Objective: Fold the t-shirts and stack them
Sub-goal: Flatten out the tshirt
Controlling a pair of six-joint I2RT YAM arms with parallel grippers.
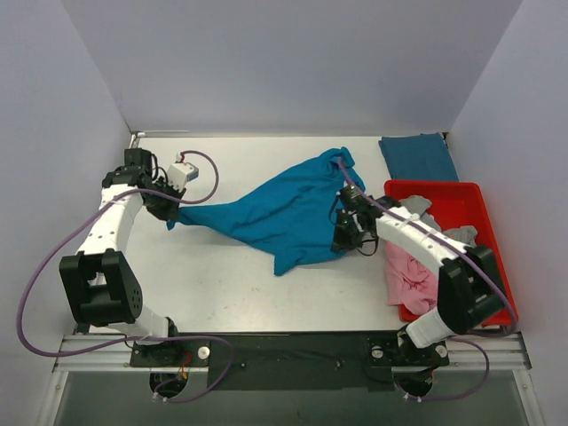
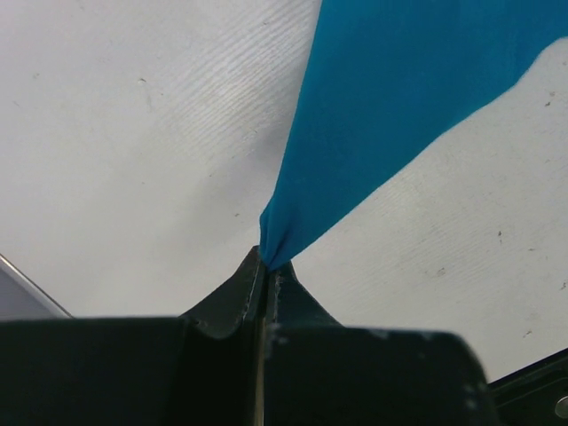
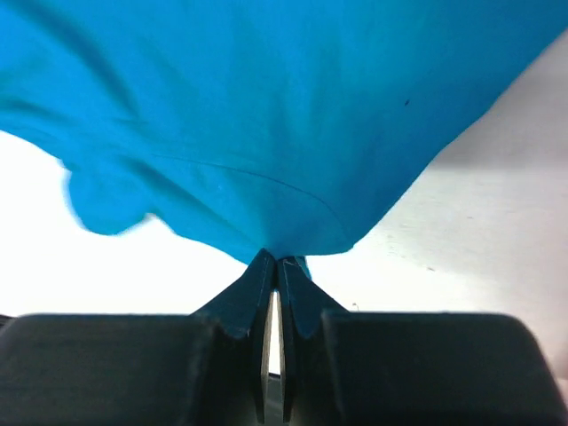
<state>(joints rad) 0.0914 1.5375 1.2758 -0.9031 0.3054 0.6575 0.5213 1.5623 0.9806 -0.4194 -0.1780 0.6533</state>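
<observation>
Now: L gripper [image 2: 266, 266] & R gripper [image 3: 275, 260] each pinched shut on soft teal-blue cloth t-shirt [image 1: 284, 213] edges, prob. stretching it flat pre-fold.

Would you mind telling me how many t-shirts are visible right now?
4. A teal shirt spread mid-table, a folded teal shirt at the far right corner, a pink shirt and a grey shirt in the red tray; others may hide beneath.

The white desk [image 1: 231, 293] carries a loose teal-blue t-shirt [image 1: 275, 209] spread rumpled across its centre from 9 towards 1 o'clock, a folded teal-blue t-shirt [image 1: 417, 158] lying flat in the far corner near 2 o'clock, and a red tray [image 1: 457, 206] along the edge at 3 o'clock.
</observation>
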